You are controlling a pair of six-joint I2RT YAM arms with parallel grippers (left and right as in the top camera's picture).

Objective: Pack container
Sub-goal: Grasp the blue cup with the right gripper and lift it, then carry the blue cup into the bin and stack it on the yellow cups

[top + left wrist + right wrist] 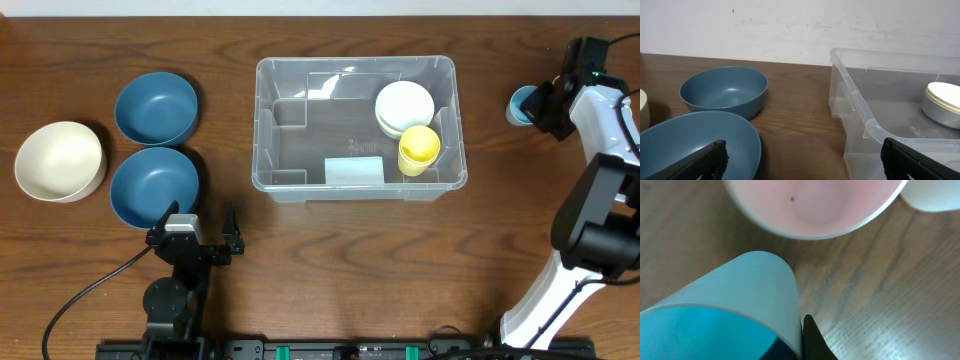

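Blue bowls [155, 107] two; cream bowl [59, 160] one; container [310, 140] one.

The right claw [541, 106] hides part of the blue cup [516, 104]

Overhead looks straight down; the low, level left wrist view shares its clear rectangular plastic bin [262, 120] [840, 90]; the right wrist view presses close on a pale blue cup [730, 285].
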